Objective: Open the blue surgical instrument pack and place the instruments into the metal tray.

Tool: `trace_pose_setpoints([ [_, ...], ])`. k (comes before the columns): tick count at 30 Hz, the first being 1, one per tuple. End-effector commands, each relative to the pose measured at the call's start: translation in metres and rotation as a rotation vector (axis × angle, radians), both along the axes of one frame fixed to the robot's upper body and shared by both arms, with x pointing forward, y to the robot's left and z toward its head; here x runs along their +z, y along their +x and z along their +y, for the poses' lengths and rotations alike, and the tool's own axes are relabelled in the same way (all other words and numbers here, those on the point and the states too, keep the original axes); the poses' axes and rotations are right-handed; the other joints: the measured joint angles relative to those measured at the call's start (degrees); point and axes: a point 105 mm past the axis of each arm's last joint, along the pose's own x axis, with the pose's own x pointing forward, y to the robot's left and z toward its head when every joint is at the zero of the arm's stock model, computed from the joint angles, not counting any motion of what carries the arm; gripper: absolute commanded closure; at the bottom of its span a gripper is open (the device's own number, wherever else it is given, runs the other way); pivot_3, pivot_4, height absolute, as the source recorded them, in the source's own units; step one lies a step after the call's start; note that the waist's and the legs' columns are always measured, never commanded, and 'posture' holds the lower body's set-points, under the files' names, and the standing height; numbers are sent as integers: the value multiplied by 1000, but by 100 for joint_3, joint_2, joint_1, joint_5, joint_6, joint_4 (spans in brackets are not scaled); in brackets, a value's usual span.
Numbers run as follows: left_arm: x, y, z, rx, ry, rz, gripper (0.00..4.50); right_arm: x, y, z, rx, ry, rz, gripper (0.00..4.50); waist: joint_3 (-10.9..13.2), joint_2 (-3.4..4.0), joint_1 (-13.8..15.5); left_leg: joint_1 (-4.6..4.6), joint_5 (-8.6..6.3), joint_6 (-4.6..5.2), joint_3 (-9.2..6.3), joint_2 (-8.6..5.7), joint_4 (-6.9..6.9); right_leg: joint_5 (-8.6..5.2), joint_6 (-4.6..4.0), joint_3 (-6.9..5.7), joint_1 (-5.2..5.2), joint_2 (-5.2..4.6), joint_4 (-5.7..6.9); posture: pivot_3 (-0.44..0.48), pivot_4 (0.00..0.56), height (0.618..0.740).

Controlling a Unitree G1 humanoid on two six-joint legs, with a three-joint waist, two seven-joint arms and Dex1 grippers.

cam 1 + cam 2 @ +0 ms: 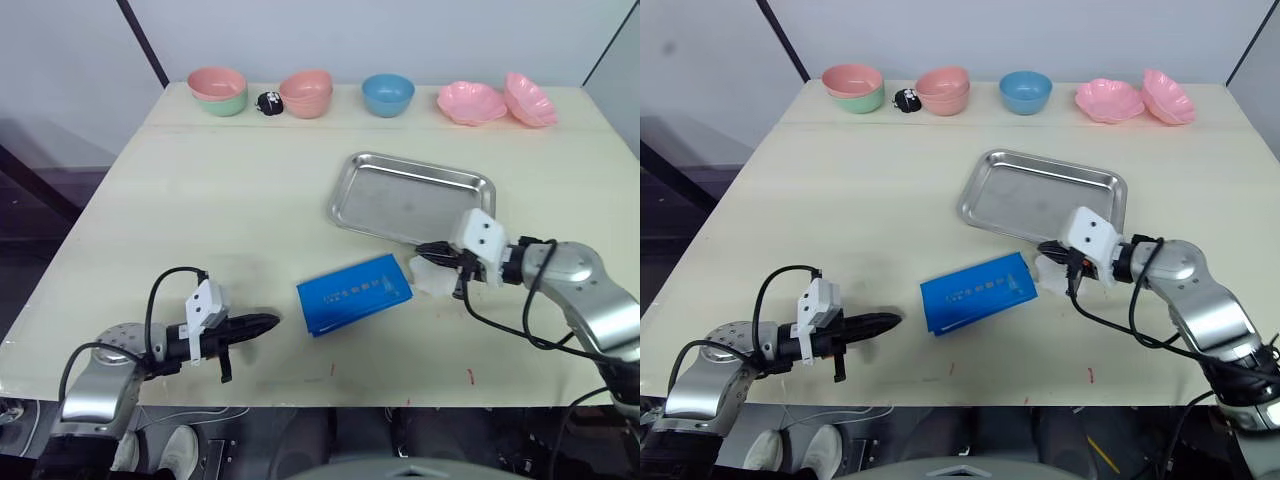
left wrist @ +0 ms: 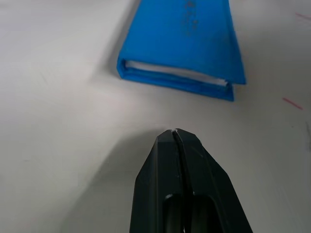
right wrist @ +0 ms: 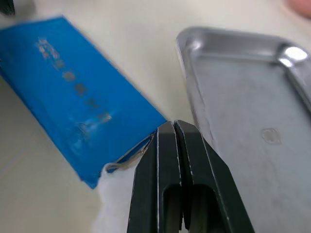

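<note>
Pack (image 1: pixel 354 293) folded flat, long axis slanting toward tray (image 1: pixel 412 198), both grippers' fingers closed, empty.

1. The surgical instrument pack (image 1: pixel 354 293) lies on the worktop (image 1: pixel 220 220), nearer the front edge than the metal tray (image 1: pixel 411 197).
2. A row of bowls (image 1: pixel 388 94) lines the far edge.
3. The left claw (image 1: pixel 262 323) sits left of the pack, the right claw (image 1: pixel 432 250) just right.

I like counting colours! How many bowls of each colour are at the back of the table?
Pink bowls: 5
Green bowls: 1
Blue bowls: 1
Total: 7
</note>
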Motion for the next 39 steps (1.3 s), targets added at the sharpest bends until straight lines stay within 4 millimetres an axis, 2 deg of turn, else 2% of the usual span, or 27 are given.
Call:
trace_pose_setpoints([
  [1, 5, 6, -4, -34, 2, -15, 4462, -7, 4, 6, 48, -103, -16, 4500, 0, 0, -2, -8, 0, 0, -2, -2, 1, 0, 0, -2, -7, -3, 0, 0, 150, 740],
  [6, 2, 7, -15, -78, -14, 12, 4462, -29, 9, 10, 90, -224, -11, 4500, 0, 0, -19, -7, 0, 0, 1, -4, 1, 0, 0, 1, -9, -3, 1, 0, 150, 740],
  [10, 2, 11, -24, -90, -28, 21, 4462, -33, 7, 13, 106, -224, 13, 4500, 0, 0, -14, -6, 1, -1, 0, -4, 4, 0, 0, 0, -10, 0, 7, 0, 150, 740],
  [17, -6, 17, -31, -92, -43, 45, 4462, -42, -8, 19, 179, -250, 74, 4500, 0, 1, -5, -6, 1, 0, -8, -4, 28, 1, 1, -8, 1, 2, 14, 0, 150, 740],
  [21, -8, 21, -37, -99, -58, 50, 4462, -39, -11, 25, 189, -213, 92, 4500, -1, 2, 0, -2, 1, 0, -15, -6, 42, 1, 2, -13, 12, 6, 19, 0, 150, 740],
  [32, -10, 22, -65, -198, -69, 47, 4462, -37, -38, 19, 185, -136, 190, 4500, 0, 4, 21, -1, 1, 1, -22, -14, 87, 1, 2, -17, 16, 7, 68, 0, 150, 740],
  [36, -12, 22, -85, -286, -62, 42, 4462, -42, -58, 7, 120, -102, 236, 4500, -1, 9, 119, -3, 1, 1, -32, -17, 92, 0, 3, -23, 16, 7, 80, 0, 150, 740],
  [39, -15, 20, -92, -330, -56, 46, 4462, -42, -65, 2, 83, -89, 249, 4500, -1, 9, 151, -7, 1, 1, -32, -21, 93, -1, 4, -24, 15, 7, 76, 0, 150, 740],
])
